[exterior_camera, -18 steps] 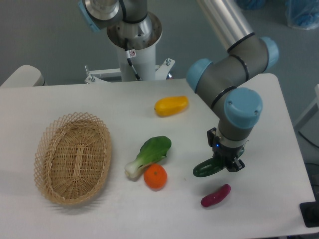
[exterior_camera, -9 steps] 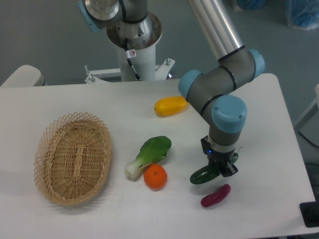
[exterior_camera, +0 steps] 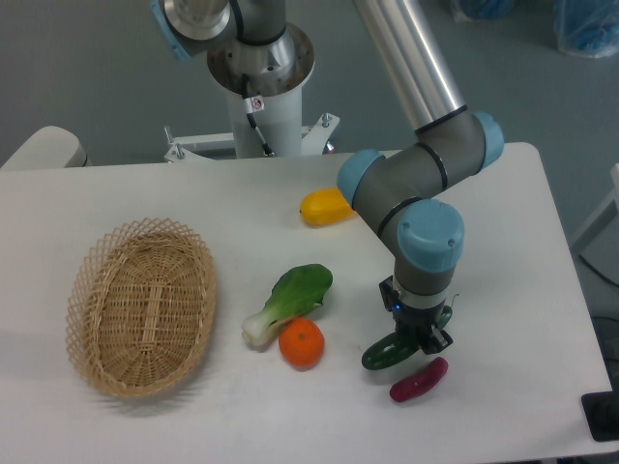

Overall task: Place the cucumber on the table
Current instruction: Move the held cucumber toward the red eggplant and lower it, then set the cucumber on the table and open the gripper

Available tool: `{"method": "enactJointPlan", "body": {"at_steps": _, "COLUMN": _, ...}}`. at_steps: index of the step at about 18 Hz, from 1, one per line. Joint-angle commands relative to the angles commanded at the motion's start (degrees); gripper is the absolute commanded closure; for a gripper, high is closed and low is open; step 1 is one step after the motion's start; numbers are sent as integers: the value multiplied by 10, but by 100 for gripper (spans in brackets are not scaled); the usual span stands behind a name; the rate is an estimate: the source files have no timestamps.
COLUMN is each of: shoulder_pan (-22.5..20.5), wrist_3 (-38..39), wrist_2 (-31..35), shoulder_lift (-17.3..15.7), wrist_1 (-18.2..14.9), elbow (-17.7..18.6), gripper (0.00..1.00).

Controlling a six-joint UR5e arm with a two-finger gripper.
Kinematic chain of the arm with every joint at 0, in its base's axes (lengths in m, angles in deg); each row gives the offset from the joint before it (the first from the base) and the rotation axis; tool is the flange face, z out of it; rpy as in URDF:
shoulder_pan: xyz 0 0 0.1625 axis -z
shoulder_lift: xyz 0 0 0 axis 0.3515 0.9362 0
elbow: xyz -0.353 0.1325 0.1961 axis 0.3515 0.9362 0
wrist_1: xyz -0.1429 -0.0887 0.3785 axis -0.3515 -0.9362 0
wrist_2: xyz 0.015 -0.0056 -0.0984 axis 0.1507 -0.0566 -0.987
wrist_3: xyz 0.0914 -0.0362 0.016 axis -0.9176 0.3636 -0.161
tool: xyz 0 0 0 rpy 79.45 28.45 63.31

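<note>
The dark green cucumber (exterior_camera: 384,354) is held by my gripper (exterior_camera: 418,339), which is shut on its right end. It hangs low over the white table (exterior_camera: 145,416), tilted with its left end down; whether it touches the surface I cannot tell. The gripper's fingers are visible below the wrist. The cucumber sits just left of and above the magenta vegetable (exterior_camera: 419,379), and right of the orange (exterior_camera: 301,342).
A bok choy (exterior_camera: 289,298) lies left of the gripper above the orange. A yellow pepper (exterior_camera: 323,206) sits further back, partly behind the arm's elbow. The woven wicker basket (exterior_camera: 141,305) stands at the left. The robot base (exterior_camera: 259,87) is at the back.
The arm has shifted left and lower over the last second, carrying the cucumber from beside the wrist down toward the table near the magenta vegetable.
</note>
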Motion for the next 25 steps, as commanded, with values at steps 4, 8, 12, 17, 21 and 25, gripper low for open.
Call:
{"method": "enactJointPlan", "body": {"at_steps": 4, "shoulder_pan": 1, "wrist_3": 1, "wrist_2": 0, "shoulder_lift": 1, "wrist_1": 2, "elbow": 10, "gripper": 45}}
{"method": "enactJointPlan", "body": {"at_steps": 8, "shoulder_pan": 1, "wrist_3": -1, "wrist_2": 0, "shoulder_lift": 1, "wrist_1": 1, "elbow": 13, "gripper": 36}}
{"method": "enactJointPlan", "body": {"at_steps": 12, "shoulder_pan": 1, "wrist_3": 2, "wrist_2": 0, "shoulder_lift": 0, "wrist_1": -3, "elbow": 4, "gripper": 9}}
{"method": "enactJointPlan", "body": {"at_steps": 17, "shoulder_pan": 0, "wrist_3": -5, "wrist_2": 0, "shoulder_lift": -4, "wrist_1": -9, "elbow": -17, "gripper": 0}}
{"method": "enactJointPlan", "body": {"at_steps": 21, "shoulder_pan": 1, "wrist_3": -5, "wrist_2": 0, "shoulder_lift": -4, "wrist_1": -84, "elbow": -78, "gripper": 0}}
{"method": "enactJointPlan", "body": {"at_steps": 25, "shoulder_pan": 0, "wrist_3": -6, "wrist_2": -5, "shoulder_lift": 4, "wrist_1": -169, "elbow": -147, "gripper": 0}}
